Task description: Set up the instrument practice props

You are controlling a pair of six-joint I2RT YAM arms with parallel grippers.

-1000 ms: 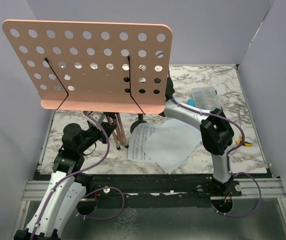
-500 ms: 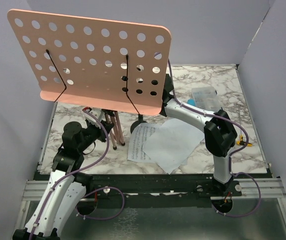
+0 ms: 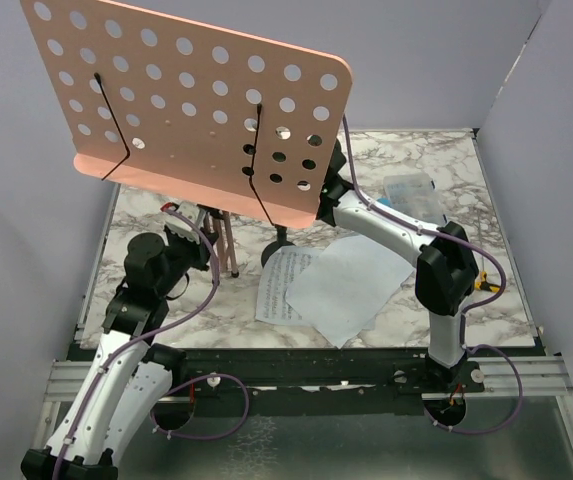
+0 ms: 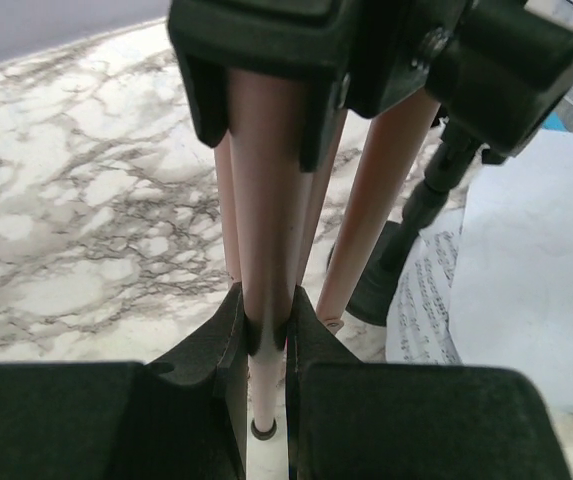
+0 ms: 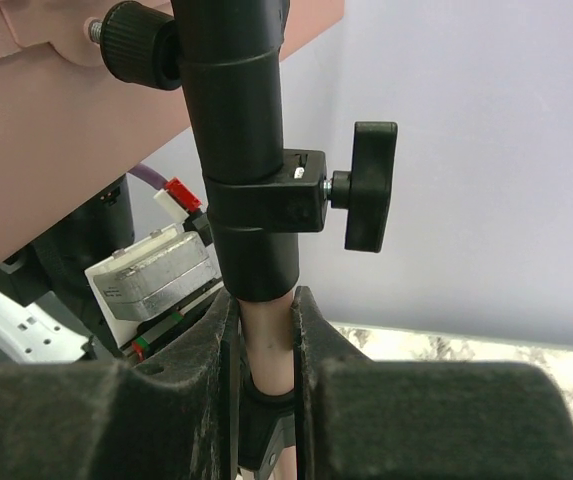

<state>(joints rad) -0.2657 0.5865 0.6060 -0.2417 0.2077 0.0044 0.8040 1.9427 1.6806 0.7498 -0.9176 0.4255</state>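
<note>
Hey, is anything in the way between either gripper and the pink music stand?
Nothing visible. The left gripper is clamped on one tripod leg of the music stand, and the right gripper grips its shaft under the black collar. The black mic stand and sheet-music pages sit beside the legs.

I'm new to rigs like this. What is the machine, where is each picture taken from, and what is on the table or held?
Two robot arms are bolted at the near edge of a marble table. The wide picture looks down from above and behind them; the other two come from wrist cameras. The left end effector clamps one thin leg of the pink music stand, and the right end effector grips its post below the black collar. On the table are two overlapping sheet-music pages, a small black mic stand and a clear plastic box.
</note>
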